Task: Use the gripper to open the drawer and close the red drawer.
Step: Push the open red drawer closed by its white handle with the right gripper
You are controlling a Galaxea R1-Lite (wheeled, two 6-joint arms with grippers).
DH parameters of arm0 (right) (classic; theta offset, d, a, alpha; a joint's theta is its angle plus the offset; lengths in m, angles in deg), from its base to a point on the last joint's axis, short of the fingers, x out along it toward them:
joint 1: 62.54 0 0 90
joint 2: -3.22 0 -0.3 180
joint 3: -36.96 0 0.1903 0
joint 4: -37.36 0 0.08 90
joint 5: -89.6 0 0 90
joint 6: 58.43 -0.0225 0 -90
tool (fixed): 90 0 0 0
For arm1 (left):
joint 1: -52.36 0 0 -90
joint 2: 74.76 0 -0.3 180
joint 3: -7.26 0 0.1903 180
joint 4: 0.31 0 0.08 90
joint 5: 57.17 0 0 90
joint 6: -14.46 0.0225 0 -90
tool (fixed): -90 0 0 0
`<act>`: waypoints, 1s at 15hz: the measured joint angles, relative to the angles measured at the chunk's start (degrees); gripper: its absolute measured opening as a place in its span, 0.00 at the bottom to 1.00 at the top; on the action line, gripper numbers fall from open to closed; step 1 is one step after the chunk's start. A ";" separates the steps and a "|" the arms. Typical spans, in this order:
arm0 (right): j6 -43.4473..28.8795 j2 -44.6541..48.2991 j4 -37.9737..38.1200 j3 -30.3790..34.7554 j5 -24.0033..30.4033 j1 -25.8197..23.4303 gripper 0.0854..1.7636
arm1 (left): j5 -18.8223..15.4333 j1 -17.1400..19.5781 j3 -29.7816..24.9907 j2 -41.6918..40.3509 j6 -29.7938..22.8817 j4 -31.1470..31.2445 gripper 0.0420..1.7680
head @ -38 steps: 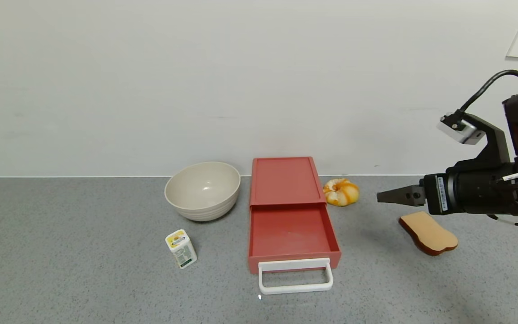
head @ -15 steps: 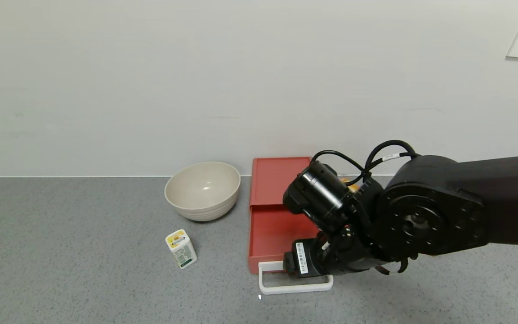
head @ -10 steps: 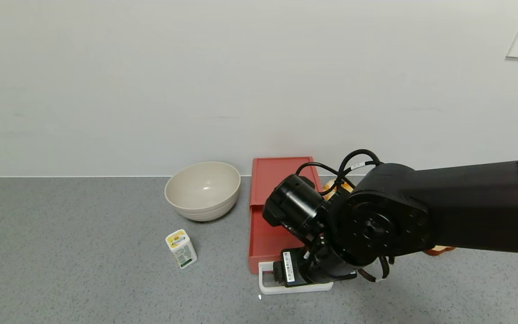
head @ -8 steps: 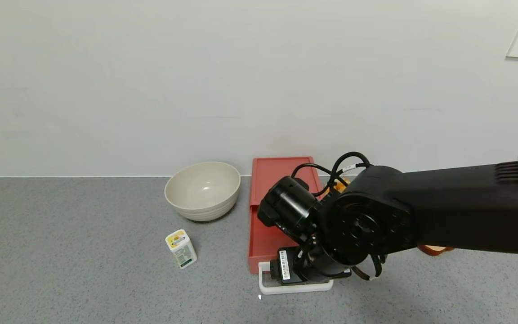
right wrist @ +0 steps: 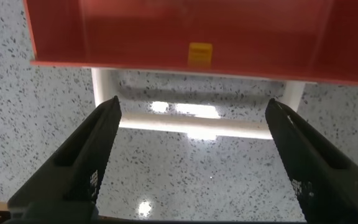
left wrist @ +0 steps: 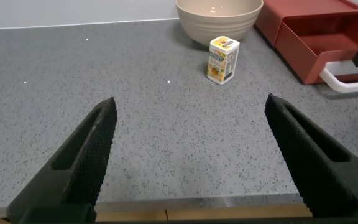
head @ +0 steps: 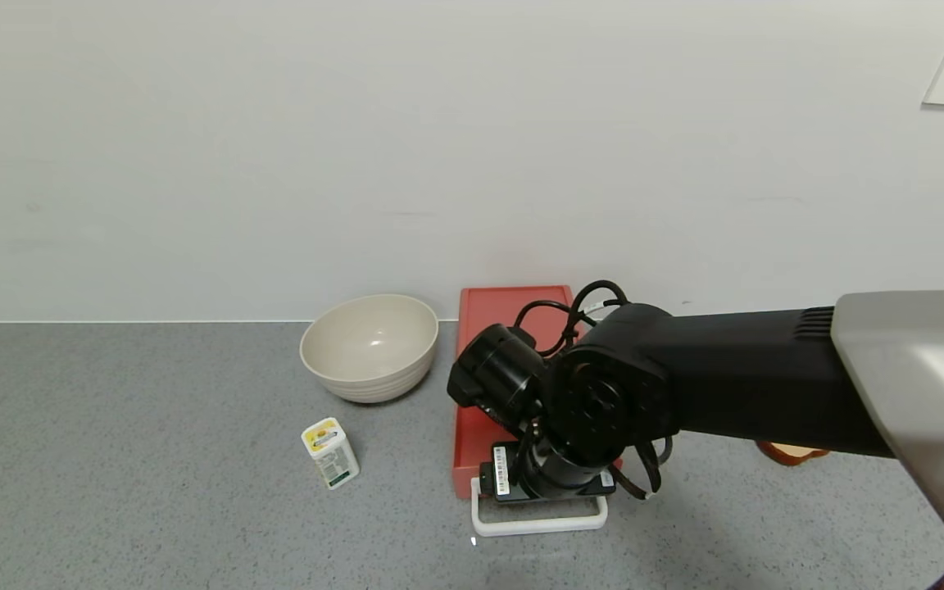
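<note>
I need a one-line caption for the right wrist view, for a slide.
Open right gripper poised above the white handle of the pulled-out red drawer, fingers spread about as wide as the handle.

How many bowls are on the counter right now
1. The beige bowl stands near the wall, left of the red drawer, behind the small carton. The right arm may hide others.

Drawer point(head: 513, 315): salmon-red; handle point(head: 539, 519) white; small yellow label point(right wrist: 199, 53) on tray front.
Right gripper point(right wrist: 194, 158): black fingers; arm casing point(head: 923, 385) silver-grey.
Left gripper point(left wrist: 194, 155): black.
Bowl point(head: 369, 347): beige.
Carton point(head: 330, 452): white, yellow top, green print.
Countertop point(head: 152, 459): grey, speckled.
Wall point(head: 357, 147): off-white.
</note>
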 joint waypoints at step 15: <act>-0.61 -5.94 1.61 -7.44 -2.29 -0.51 0.97 | -0.07 0.00 0.00 0.00 0.02 -0.04 0.97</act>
